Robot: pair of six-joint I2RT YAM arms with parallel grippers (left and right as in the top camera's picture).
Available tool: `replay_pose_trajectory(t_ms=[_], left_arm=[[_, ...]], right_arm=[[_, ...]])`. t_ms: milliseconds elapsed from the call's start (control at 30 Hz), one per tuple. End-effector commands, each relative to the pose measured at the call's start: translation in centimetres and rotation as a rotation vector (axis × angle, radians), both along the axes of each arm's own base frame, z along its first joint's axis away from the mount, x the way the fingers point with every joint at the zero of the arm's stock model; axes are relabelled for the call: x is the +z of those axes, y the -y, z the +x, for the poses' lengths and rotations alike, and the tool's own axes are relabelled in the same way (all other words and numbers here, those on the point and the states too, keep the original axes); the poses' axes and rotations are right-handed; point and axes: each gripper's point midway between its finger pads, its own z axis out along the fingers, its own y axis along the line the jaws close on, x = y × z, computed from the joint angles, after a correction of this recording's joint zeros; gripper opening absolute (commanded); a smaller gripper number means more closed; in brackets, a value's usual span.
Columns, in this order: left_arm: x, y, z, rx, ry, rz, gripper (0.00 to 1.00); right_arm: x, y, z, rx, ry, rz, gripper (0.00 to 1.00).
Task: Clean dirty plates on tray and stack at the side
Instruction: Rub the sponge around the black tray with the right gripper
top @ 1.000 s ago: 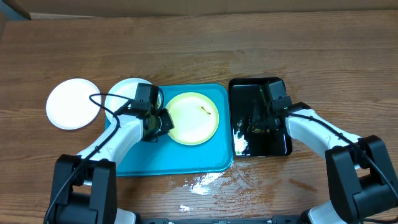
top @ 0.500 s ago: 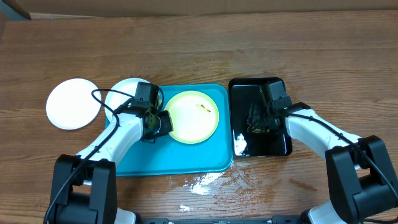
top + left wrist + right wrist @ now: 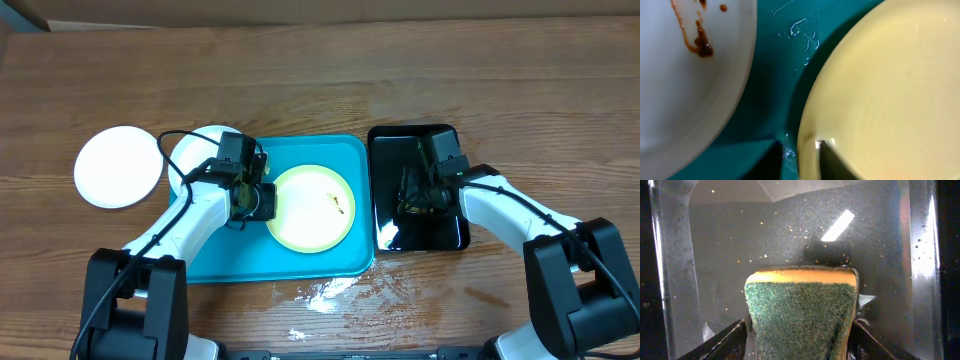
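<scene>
While on tray (image 3: 300, 265), yellow plate (image 3: 305, 210) (stained)

Overhead looks straight down on my table (image 3: 320, 70); my wrist views sit close above its yellow plate (image 3: 890, 85) and black basin (image 3: 790, 235).

You had a pale yellow plate (image 3: 311, 208) lying flat in the teal tray (image 3: 330, 262), one small brown speck right of its middle. A smeared white plate (image 3: 192, 152), streaked with brown sauce, sat at the tray's upper-left corner, seemingly overlapping its rim. A clean white plate (image 3: 118, 166) lay on the surface further left.
</scene>
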Motion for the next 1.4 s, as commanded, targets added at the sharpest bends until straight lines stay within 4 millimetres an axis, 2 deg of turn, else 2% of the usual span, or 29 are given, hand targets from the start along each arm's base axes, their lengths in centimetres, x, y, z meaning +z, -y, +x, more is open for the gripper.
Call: replay_pose_trajectory(t_ms=[0, 67, 133, 167, 333, 367, 433, 533, 567, 700, 733, 767, 800, 900, 1000, 1167, 1300, 1367], left_arm=[[0.0, 0.2, 0.4, 0.018, -0.004, 0.001, 0.46], [-0.1, 0.1, -0.2, 0.104, -0.044, -0.011, 0.42], [-0.3, -0.1, -1.2, 0.205, -0.104, -0.02, 0.29], [-0.4, -0.2, -1.5, 0.228, -0.119, -0.021, 0.27], [-0.3, -0.2, -1.0, 0.25, -0.099, -0.026, 0.14], [-0.3, -0.2, -0.9, 0.279, -0.101, -0.03, 0.11], [-0.3, -0.2, -0.9, 0.297, -0.104, -0.033, 0.1], [-0.3, -0.5, -0.8, 0.302, -0.099, -0.02, 0.1], [-0.3, -0.8, -0.7, 0.306, -0.092, -0.004, 0.1], [-0.3, -1.0, -0.7, 0.309, -0.087, 0.01, 0.12], [-0.3, -1.0, -0.7, 0.308, -0.087, 0.01, 0.14], [-0.3, -1.0, -0.7, 0.305, -0.087, 0.01, 0.16], [-0.3, -1.0, -0.7, 0.305, -0.088, 0.011, 0.17], [-0.4, -1.0, -0.8, 0.306, -0.092, 0.012, 0.17], [-0.4, -1.0, -0.9, 0.305, -0.097, 0.011, 0.17], [-0.4, -1.0, -0.9, 0.305, -0.096, 0.011, 0.17], [-0.4, -1.0, -0.9, 0.305, -0.095, 0.011, 0.18], [-0.4, -1.1, -0.9, 0.306, -0.096, 0.014, 0.18]], right_arm=[[-0.6, 0.0, -0.7, -0.002, -0.026, 0.001, 0.68], [-0.6, 0.0, -0.7, -0.002, -0.027, 0.001, 0.69], [-0.6, 0.0, -0.7, -0.002, -0.027, 0.001, 0.68], [-0.6, 0.0, -0.7, -0.002, -0.027, 0.001, 0.68], [-0.3, -0.2, -0.1, -0.002, -0.001, 0.009, 0.68], [-0.2, -0.3, 0.2, -0.002, 0.01, 0.012, 0.65], [-0.2, -0.3, 0.1, -0.002, 0.009, 0.013, 0.57], [-0.4, -0.3, -0.1, -0.001, 0.0, 0.012, 0.39], [-0.4, -0.3, -0.1, 0.0, 0.0, 0.012, 0.37], [0.4, -0.5, 0.7, 0.0, 0.025, 0.02, 0.37], [1.0, -0.6, 1.1, 0.003, 0.032, 0.02, 0.51], [1.6, -0.7, 1.4, 0.003, 0.035, 0.022, 0.58], [2.0, -0.8, 1.6, 0.003, 0.03, 0.02, 0.59], [1.8, -0.6, 0.8, 0.003, -0.01, 0.008, 0.61], [0.8, -0.1, -0.8, 0.002, -0.077, -0.014, 0.61], [-0.7, 0.3, -2.0, 0.002, -0.107, -0.024, 0.53], [-0.4, 0.0, -0.9, 0.003, -0.06, -0.009, 0.45], [0.5, -0.3, -0.1, 0.005, -0.039, -0.002, 0.28]])
